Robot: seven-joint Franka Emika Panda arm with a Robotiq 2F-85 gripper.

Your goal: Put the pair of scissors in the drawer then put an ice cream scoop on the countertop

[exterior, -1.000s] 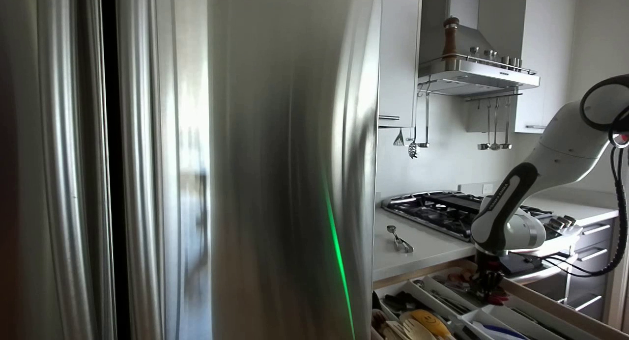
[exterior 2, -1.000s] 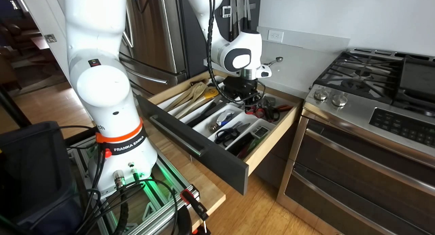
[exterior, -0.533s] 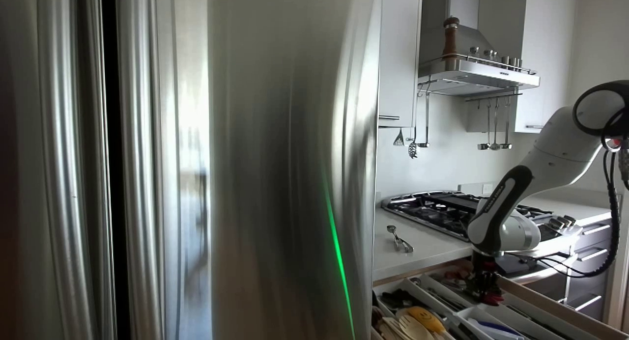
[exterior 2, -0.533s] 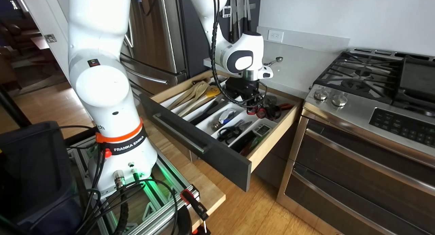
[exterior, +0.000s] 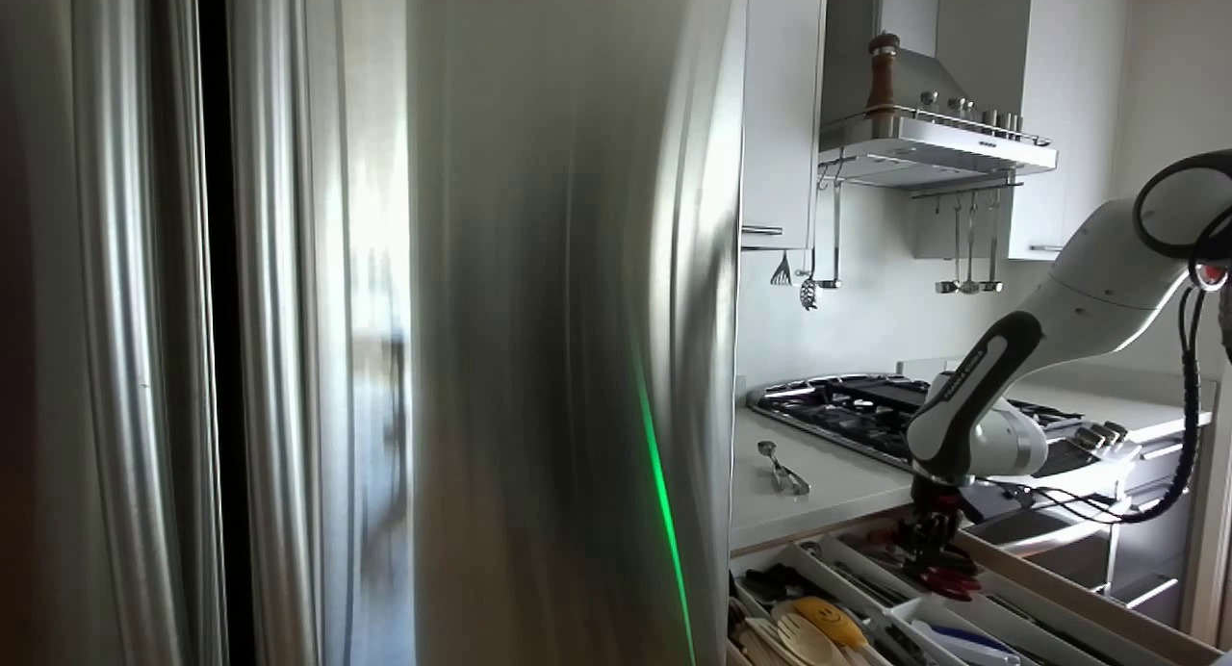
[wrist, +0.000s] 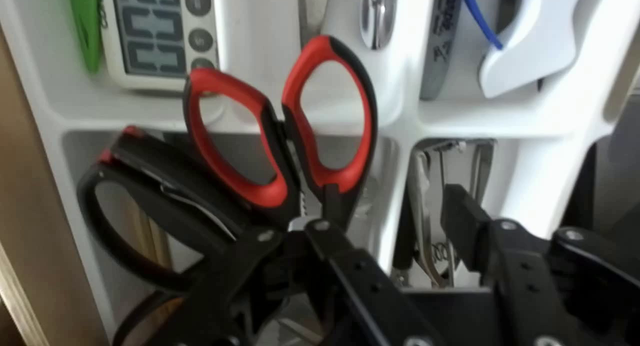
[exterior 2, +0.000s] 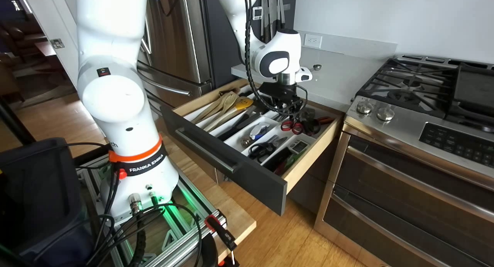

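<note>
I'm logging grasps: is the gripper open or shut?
Open: the wrist view shows the gripper with its fingers apart, a white divider visible between.

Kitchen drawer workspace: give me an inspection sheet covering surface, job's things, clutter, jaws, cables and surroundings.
Surface: pale whitish flat countertop, with a metal ice cream scoop lying on it.
Job's things: red-and-black-handled scissors in the pulled-out, wide, wood-sided drawer, handles over a white plastic divider.
Clutter: white rectangular digital timer, black-handled scissors and pale wooden utensils in the drawer.
Jaws: apart; in the wrist view one overlaps the red-and-black handles, contact unclear; nothing seen gripped.
Cables: black ribbed cable hanging along the white robot arm; black cables around its base.
Surroundings: tall stainless steel refrigerator, black gas hob with grates.
</note>
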